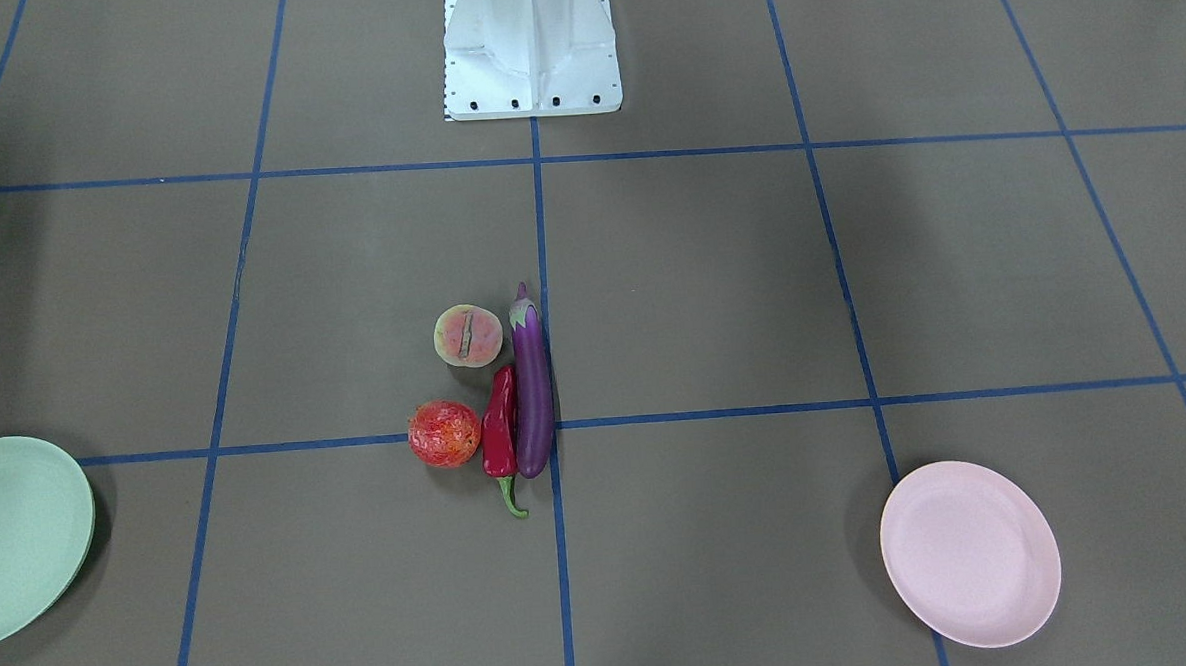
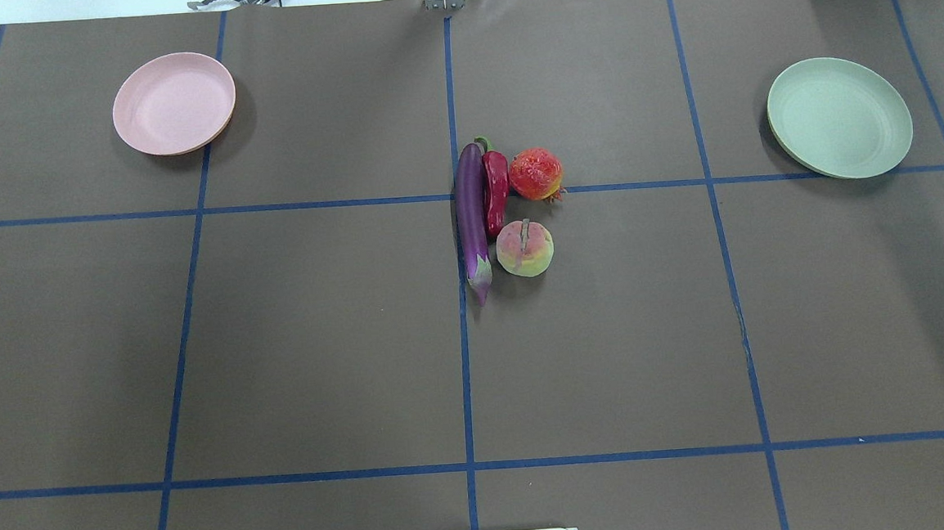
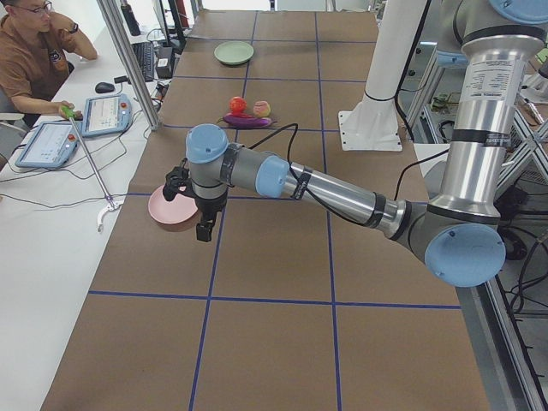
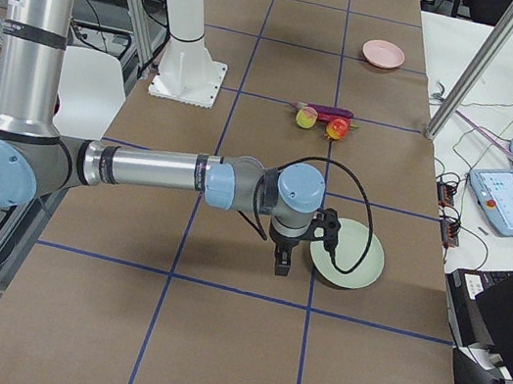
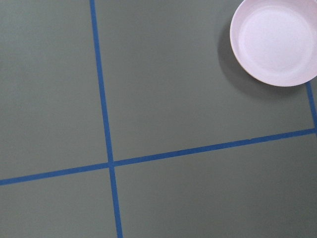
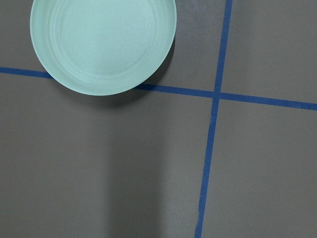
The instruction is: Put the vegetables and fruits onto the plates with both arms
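Observation:
Four items lie clustered at the table's centre: the purple eggplant [image 2: 471, 216], the red chili pepper [image 2: 496, 186] touching its side, the pomegranate [image 2: 535, 173] and the peach [image 2: 525, 248]. The pink plate [image 2: 174, 104] sits far left and the mint green plate [image 2: 839, 117] far right; nothing lies on either. Only the side views show the arms. My left gripper [image 3: 205, 231] hangs above the table beside the pink plate [image 3: 167, 210]. My right gripper [image 4: 282, 261] hangs beside the green plate [image 4: 354, 259]. Both are open.
The white mounting base [image 1: 531, 50] stands at the robot's edge of the table. Blue tape lines grid the brown surface. A person [image 3: 34, 51] sits at a side desk with tablets [image 3: 107, 114], and a metal pole [image 3: 128, 60] rises at that table edge.

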